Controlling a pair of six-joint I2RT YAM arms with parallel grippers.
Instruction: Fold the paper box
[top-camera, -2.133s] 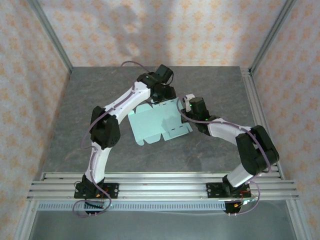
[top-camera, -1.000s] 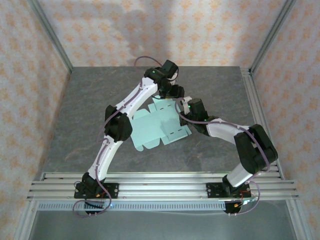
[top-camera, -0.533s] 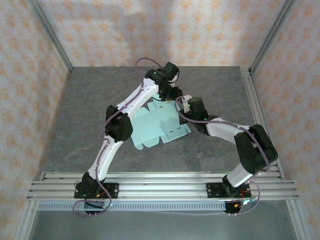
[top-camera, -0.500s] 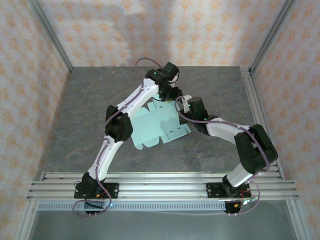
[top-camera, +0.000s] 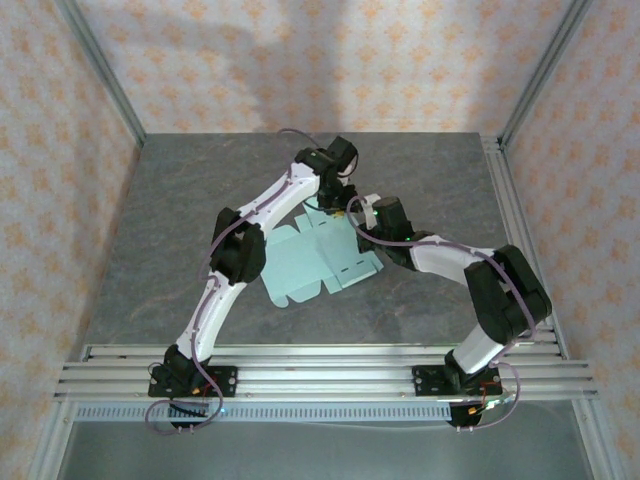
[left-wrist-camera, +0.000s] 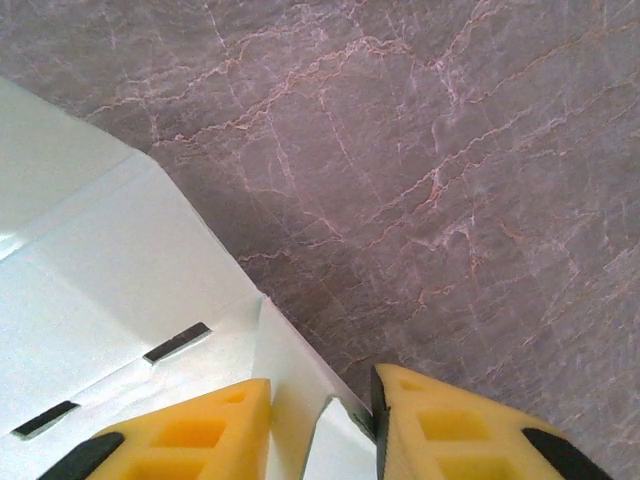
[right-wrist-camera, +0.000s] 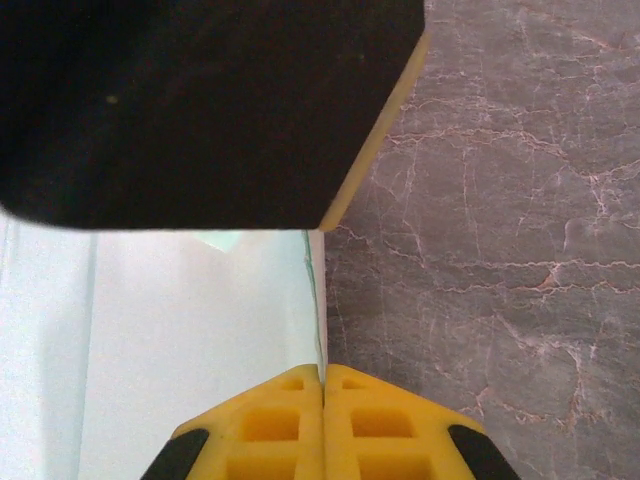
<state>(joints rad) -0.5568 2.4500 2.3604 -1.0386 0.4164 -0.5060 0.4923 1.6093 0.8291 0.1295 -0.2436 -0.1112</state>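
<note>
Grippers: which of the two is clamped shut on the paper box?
The right gripper: its yellow fingers meet on the paper box edge. The left gripper has fingers apart, straddling a flap.

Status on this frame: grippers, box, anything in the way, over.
Left gripper open, astride an edge of the paper box. Right gripper shut on its edge. Box mostly flat, unfolded. Grippers crowded close together.

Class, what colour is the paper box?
The paper box is pale mint-blue, clearest in the top external view.
</note>
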